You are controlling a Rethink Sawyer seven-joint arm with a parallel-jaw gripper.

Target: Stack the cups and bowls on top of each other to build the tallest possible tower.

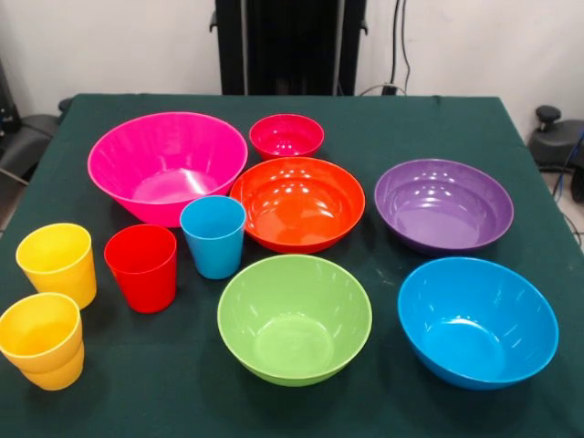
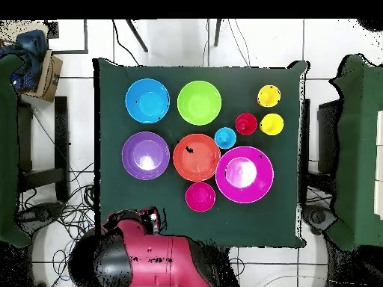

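I'm seeing everything sitting apart on the green surface (image 1: 383,119): hot pink bowl (image 1: 167,166), then orange bowl (image 1: 297,203), small pink-red bowl (image 1: 286,136), light blue cup (image 1: 213,235). No tower standing. I'm not seeing the claw in the front view.

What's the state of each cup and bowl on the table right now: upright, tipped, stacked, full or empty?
Hot pink bowl: upright, empty.
Small pink-red bowl: upright, empty.
Orange bowl: upright, empty.
Purple bowl: upright, empty.
Lime green bowl: upright, empty.
Blue bowl: upright, empty.
Light blue cup: upright, empty.
Red cup: upright, empty.
Far yellow cup: upright, single.
Near yellow cups: upright, apparently two nested.
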